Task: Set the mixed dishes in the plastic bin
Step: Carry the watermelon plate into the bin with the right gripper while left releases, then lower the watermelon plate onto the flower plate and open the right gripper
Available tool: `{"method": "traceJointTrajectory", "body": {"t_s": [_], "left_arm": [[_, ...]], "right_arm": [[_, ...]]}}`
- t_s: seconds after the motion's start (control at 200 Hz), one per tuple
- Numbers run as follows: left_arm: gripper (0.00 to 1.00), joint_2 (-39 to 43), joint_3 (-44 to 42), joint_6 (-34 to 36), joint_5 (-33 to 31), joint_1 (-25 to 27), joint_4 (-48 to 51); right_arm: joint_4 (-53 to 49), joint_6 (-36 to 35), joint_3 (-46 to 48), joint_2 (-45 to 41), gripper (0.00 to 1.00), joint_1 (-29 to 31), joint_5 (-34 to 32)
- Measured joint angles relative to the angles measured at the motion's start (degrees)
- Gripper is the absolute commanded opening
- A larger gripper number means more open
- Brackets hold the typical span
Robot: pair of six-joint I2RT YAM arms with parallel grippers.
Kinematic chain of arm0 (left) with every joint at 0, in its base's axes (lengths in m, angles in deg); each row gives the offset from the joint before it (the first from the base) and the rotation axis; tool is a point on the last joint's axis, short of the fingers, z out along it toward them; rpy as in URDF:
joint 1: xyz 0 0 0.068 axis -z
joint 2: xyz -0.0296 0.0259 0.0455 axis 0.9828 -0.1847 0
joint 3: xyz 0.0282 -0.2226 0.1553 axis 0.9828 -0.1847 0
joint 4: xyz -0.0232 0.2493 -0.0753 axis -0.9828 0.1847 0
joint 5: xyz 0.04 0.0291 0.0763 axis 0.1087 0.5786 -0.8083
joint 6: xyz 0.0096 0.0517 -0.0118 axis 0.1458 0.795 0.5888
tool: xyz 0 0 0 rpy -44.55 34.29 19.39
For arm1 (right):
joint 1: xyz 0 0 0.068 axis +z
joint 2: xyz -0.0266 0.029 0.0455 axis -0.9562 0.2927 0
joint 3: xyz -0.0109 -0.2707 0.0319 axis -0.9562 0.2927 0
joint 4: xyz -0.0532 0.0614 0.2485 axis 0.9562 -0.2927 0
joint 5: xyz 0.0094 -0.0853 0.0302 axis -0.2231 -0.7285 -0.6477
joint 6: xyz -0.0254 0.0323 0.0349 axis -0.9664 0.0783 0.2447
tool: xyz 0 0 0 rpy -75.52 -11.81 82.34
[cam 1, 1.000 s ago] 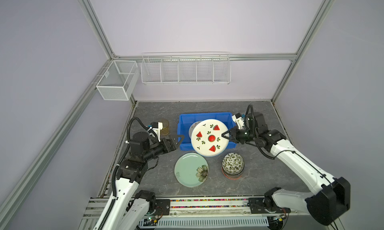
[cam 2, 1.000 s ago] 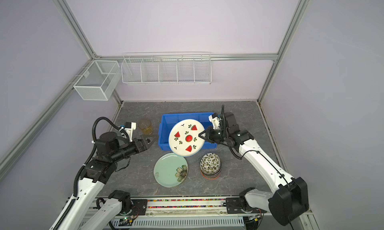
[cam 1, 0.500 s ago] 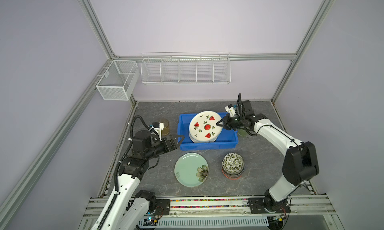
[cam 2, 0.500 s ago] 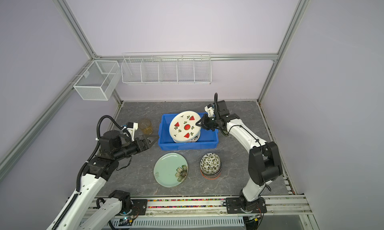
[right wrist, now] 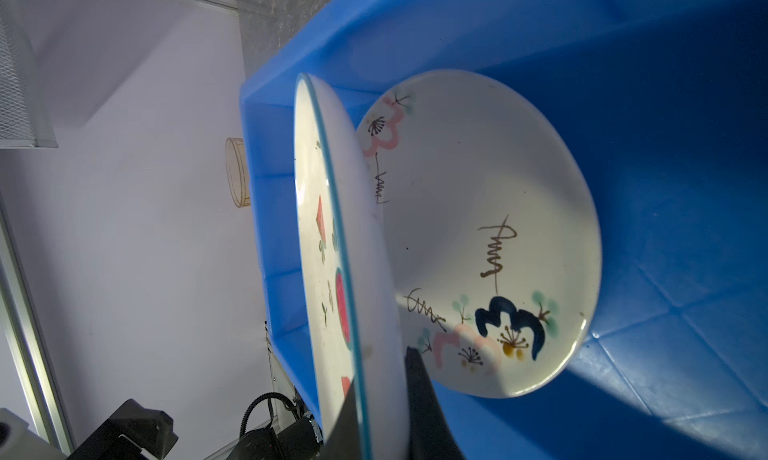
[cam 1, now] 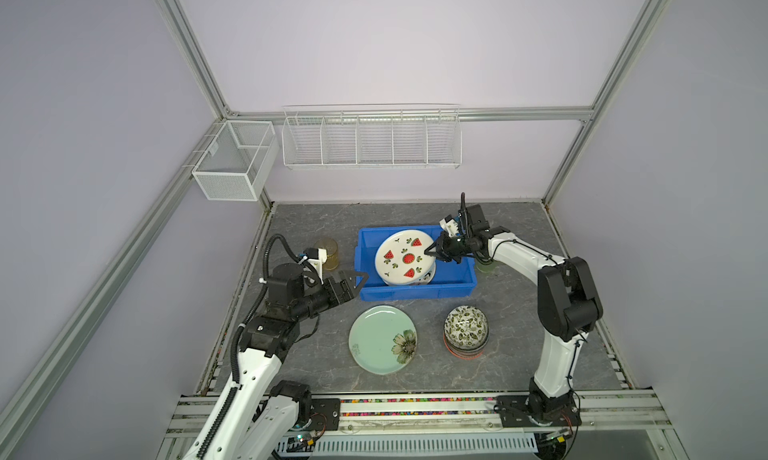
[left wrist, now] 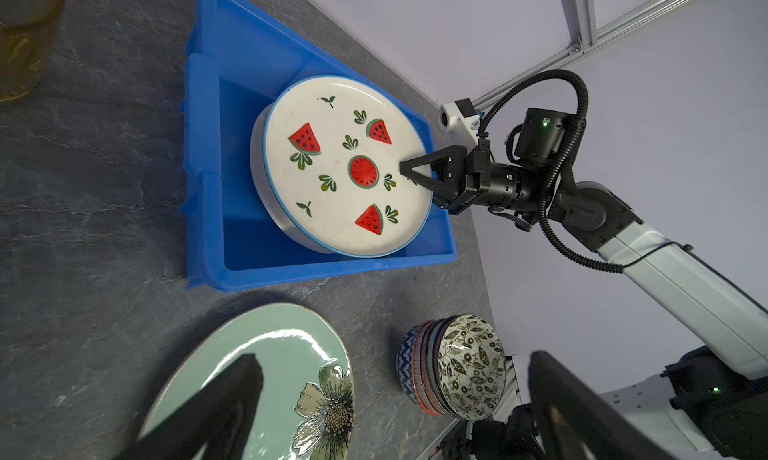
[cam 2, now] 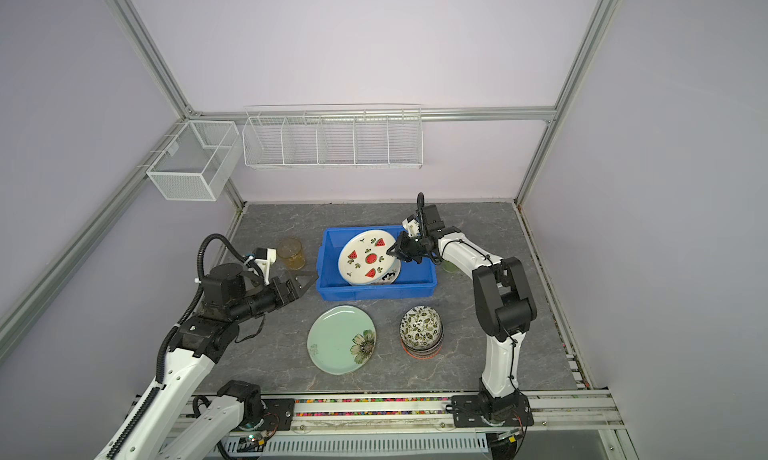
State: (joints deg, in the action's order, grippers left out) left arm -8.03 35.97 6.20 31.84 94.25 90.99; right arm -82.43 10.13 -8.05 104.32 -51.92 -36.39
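Observation:
My right gripper (cam 1: 430,252) (cam 2: 390,252) (left wrist: 405,169) (right wrist: 378,400) is shut on the rim of the white watermelon plate (cam 1: 405,256) (cam 2: 368,256) (left wrist: 347,167) (right wrist: 328,271). The plate hangs tilted inside the blue plastic bin (cam 1: 415,292) (cam 2: 374,292) (left wrist: 208,146) (right wrist: 665,188), over a cream plate with drawings (right wrist: 478,229) (cam 1: 428,277). My left gripper (cam 1: 359,285) (cam 2: 309,285) (left wrist: 392,362) is open and empty by the bin's front left corner. In front of the bin lie a pale green flower plate (cam 1: 380,339) (cam 2: 338,339) (left wrist: 257,375) and stacked patterned bowls (cam 1: 465,327) (cam 2: 421,327) (left wrist: 465,366).
An amber glass cup (cam 1: 328,252) (cam 2: 292,252) (left wrist: 20,42) stands left of the bin. A green cup (cam 1: 484,266) (cam 2: 449,266) stands right of it, partly behind my right arm. White wire baskets (cam 1: 372,138) hang on the back wall.
My right gripper has carried the watermelon plate back and down, from above the bin's front into the bin. The left arm has barely shifted.

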Motion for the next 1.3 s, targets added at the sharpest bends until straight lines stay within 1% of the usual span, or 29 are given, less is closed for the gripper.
{"method": "traceJointTrajectory", "body": {"t_s": [0.205,0.405,0.565,0.8,1.14,1.3], "left_arm": [[1.00,0.0,-0.5,-0.5,-0.3,0.0,-0.8],[1.00,0.0,-1.2,-0.9,-0.3,0.0,-1.4],[1.00,0.0,-1.9,-1.3,-0.4,0.0,-1.7],[0.99,0.0,-2.6,-2.0,-0.4,0.0,-2.4],[0.99,2.0,-3.2,-2.2,-0.8,0.0,-2.5],[0.99,2.2,-3.4,-2.4,-0.8,0.0,-2.5]], "right_arm": [[2.3,0.2,0.0,3.0,0.07,-0.3,0.8],[3.7,0.2,0.0,4.3,0.08,-0.9,1.2],[4.0,0.2,0.0,4.8,0.15,-1.2,1.9],[5.5,-0.2,0.0,5.7,0.20,-1.8,3.6],[5.3,-2.2,0.0,6.9,0.32,-2.5,3.3],[3.5,-3.8,0.0,7.0,0.38,-2.5,2.4]]}}
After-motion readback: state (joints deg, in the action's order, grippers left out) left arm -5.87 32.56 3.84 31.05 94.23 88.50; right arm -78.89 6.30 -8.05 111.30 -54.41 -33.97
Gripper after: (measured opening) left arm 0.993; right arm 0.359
